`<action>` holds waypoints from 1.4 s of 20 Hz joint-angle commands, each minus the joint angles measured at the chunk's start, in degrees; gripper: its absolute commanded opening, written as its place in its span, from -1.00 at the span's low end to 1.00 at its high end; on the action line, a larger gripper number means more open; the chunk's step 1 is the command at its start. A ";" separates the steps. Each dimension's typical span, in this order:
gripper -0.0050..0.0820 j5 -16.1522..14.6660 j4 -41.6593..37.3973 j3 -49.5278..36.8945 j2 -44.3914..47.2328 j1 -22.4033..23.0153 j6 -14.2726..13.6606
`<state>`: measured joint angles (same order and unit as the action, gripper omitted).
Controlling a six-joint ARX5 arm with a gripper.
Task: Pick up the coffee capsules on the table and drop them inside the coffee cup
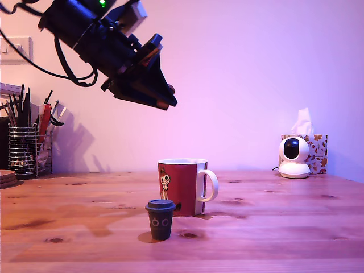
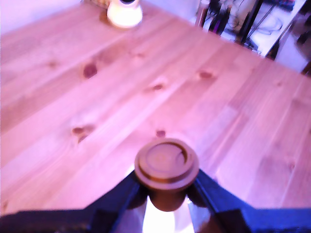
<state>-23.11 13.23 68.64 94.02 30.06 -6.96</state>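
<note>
My gripper point(image 1: 168, 96) hangs high above the table, up and to the exterior view's left of the red coffee cup point(image 1: 181, 186). It is shut on the brown coffee capsule point(image 2: 166, 167), which the wrist view shows clamped between the two dark fingers point(image 2: 121, 196) with its rimmed lid facing the camera. In the exterior view only a sliver of that capsule shows at the fingertips. The dark grey-green coffee capsule point(image 1: 160, 219) with circle marks stands upright on the table just in front of the cup. The cup is upright, white handle to the exterior view's right.
A wire utensil holder point(image 1: 25, 149) full of tools stands at the exterior view's far left. A white round camera point(image 1: 294, 156) and a tissue box point(image 1: 315, 151) sit at the back right. The wooden table point(image 1: 273, 227) spreads around the cup.
</note>
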 commanded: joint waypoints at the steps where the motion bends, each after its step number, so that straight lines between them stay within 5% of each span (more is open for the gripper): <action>1: -0.56 0.85 2.05 2.49 2.99 0.66 -1.07; 15: -0.56 8.31 20.20 18.97 17.38 3.72 -4.09; 28: -0.55 8.66 22.51 18.97 17.90 4.26 -4.02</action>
<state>-14.46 35.83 87.55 110.50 33.78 -10.76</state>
